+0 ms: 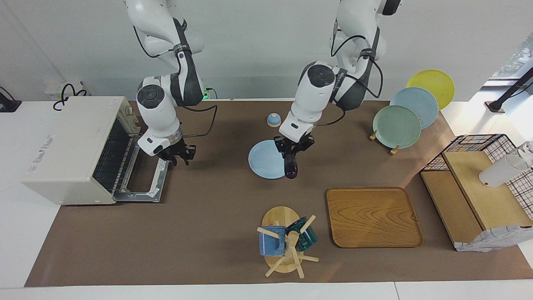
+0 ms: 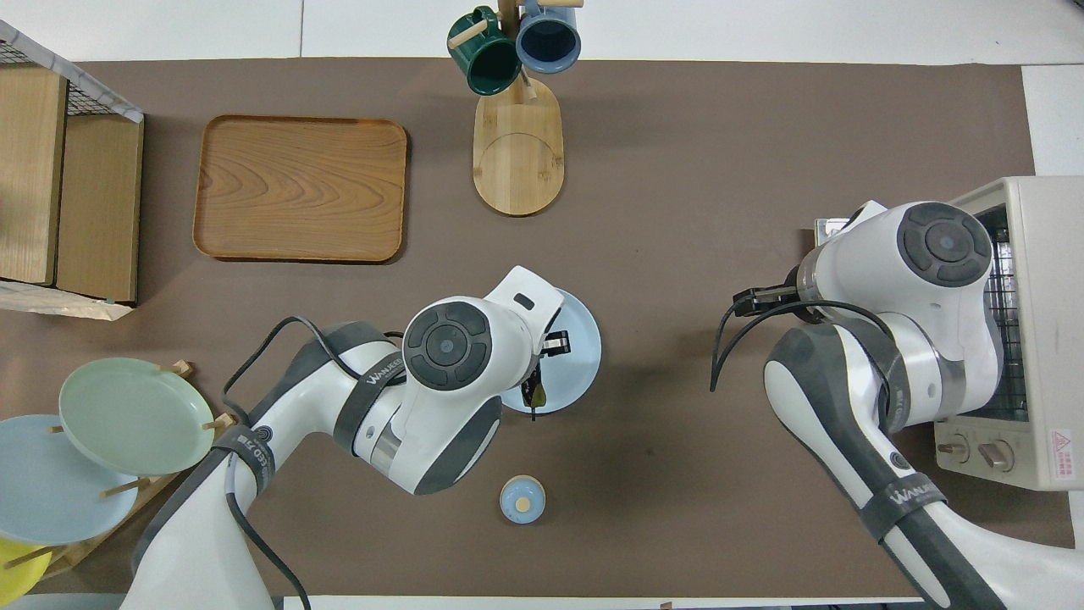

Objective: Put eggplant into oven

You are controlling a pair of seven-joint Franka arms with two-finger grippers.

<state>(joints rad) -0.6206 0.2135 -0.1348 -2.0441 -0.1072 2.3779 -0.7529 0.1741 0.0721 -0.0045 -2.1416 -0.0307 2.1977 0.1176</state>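
The left gripper (image 1: 293,146) is clamped on a slim, glossy, dark purple-black eggplant (image 1: 290,166), gripped around its middle. The eggplant is held roughly level in the fingers over the edge of a round pale-blue ceramic plate (image 1: 264,160) that lies directly below this gripper. In the overhead view the left arm's wrist covers most of the vegetable; only its greenish stem tip (image 2: 533,395) shows beneath the gripper (image 2: 550,343).

The boxy off-white toaster oven (image 1: 70,150) stands at the right arm's end of the table, well apart from the left gripper. Its dark glass drop-down door (image 1: 148,183) is lowered flat, and the wire rack (image 1: 112,158) is exposed.

The right gripper (image 1: 178,155) hangs just above the door's outer edge, beside the oven mouth. Its fingers appear spread, and nothing is between them.

Step in hand, as judged: placing the eggplant on the pale-blue plate, roughly halfway along the table. Insertion is not yet done.

The next move calls for a set-down within reach of the right gripper. The oven lies at a long reach for the left arm. For insertion, the eggplant must be kept level, aligned with the opening, and released onto the rack.
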